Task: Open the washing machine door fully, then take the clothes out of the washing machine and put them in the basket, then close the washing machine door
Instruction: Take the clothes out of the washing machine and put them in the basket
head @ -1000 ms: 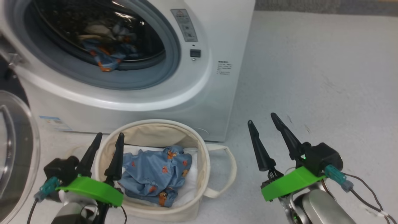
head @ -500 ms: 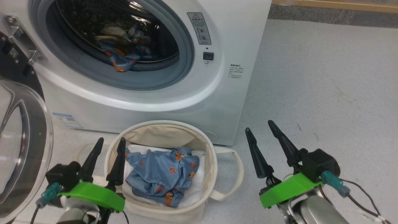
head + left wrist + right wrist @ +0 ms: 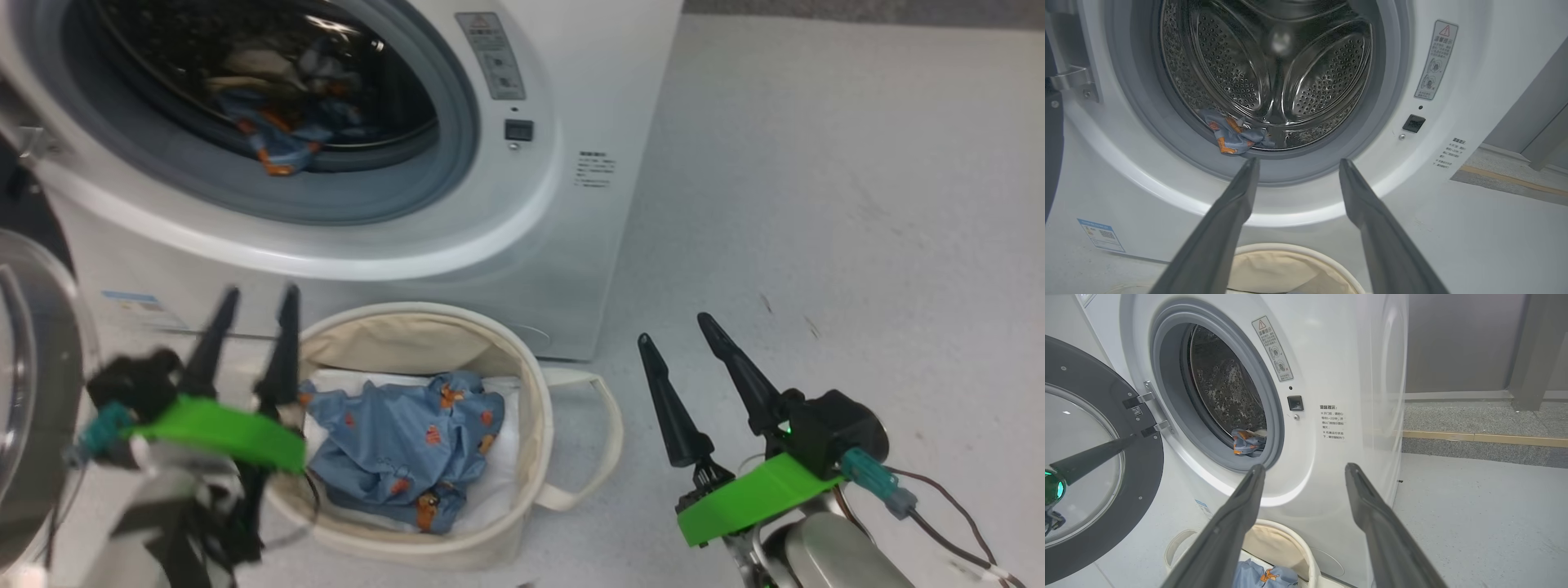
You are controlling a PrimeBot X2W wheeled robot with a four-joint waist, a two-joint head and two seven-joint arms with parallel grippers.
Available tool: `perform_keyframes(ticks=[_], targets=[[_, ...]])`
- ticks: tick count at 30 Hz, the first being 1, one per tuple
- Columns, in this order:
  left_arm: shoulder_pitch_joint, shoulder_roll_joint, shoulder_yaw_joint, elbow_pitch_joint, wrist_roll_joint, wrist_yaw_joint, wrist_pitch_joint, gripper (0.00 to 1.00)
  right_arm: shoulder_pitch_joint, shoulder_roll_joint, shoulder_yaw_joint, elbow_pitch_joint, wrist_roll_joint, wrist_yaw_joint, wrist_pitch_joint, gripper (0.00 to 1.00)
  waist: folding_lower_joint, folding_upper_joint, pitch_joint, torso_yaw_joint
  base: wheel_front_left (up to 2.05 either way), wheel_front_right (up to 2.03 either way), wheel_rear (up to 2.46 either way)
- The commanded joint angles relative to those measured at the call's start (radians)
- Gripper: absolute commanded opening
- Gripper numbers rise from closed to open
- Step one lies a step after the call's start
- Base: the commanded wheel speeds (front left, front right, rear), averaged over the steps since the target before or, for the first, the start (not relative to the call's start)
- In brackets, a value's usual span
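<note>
My left end effector (image 3: 261, 289) hangs at the basket's 9 o'clock rim, fingers spread wide and empty. My right end effector (image 3: 674, 327), equally open and empty, sits well off at 3 o'clock over the floor (image 3: 816, 204). In the basket (image 3: 535, 408) one garment (image 3: 400, 433) lies crumpled on a white sheet (image 3: 502, 457). Beyond, at 12 o'clock, the washer (image 3: 571, 245) stands with its door (image 3: 1143, 477) swung out to 9 o'clock. More clothes (image 3: 1231, 136) droop from the drum (image 3: 1282, 61) towards the gasket (image 3: 1306, 167), at about 7 o'clock of the opening. I judge them light, limp and likely to snag or trail, so I'd pinch the bunched fold nearest the lip. How much fabric lies deeper I can't tell, because dark reflections muddle the drum from the head camera, where my left end effector is blurred.
</note>
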Motion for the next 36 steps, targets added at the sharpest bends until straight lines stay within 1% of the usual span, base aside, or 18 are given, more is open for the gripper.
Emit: perform_keyframes(ticks=[1, 9, 18, 25, 30, 32, 36], targets=[[-0.068, 0.031, 0.054, -0.003, -0.004, 0.0, -0.011, 1.0, -0.027, 0.003, 0.022, -0.038, 0.003, 0.007, -0.005, 1.0, 0.0, -0.0001, 0.017, -0.019, 0.0, 0.0, 0.0], [-0.257, 0.055, 0.065, 0.149, 0.04, -0.007, -0.012, 1.0, -0.04, 0.005, 0.05, -0.079, -0.026, 0.007, -0.005, 1.0, 0.0, -0.0001, 0.1, -0.079, 0.0, 0.0, 0.0], [-0.516, 0.086, 0.067, 0.356, 0.095, -0.02, -0.012, 1.0, -0.056, 0.006, 0.036, -0.162, -0.096, 0.007, -0.005, 1.0, 0.0, -0.0001, 0.249, -0.127, 0.0, 0.0, 0.0], [-0.672, 0.136, 0.104, 0.471, 0.122, -0.024, -0.012, 1.0, -0.059, 0.021, 0.034, -0.215, -0.133, 0.007, -0.005, 1.0, 0.0, -0.0001, 0.343, -0.173, 0.0, 0.0, 0.0], [-0.787, 0.147, 0.107, 0.574, 0.128, -0.026, -0.012, 1.0, -0.043, 0.015, 0.025, -0.248, -0.164, 0.007, -0.005, 1.0, 0.0, -0.0001, 0.404, -0.184, 0.0, 0.0, 0.0], [-0.814, 0.149, 0.107, 0.59, 0.131, -0.025, -0.012, 1.0, -0.04, 0.014, 0.022, -0.258, -0.172, 0.007, -0.005, 1.0, 0.0, -0.0001, 0.419, -0.185, 0.0, 0.0, 0.0], [-0.909, 0.157, 0.099, 0.661, 0.147, -0.012, -0.012, 1.0, -0.015, 0.01, 0.0, -0.3, -0.203, 0.007, -0.005, 1.0, 0.0, -0.0001, 0.478, -0.192, 0.0, 0.0, 0.0]])
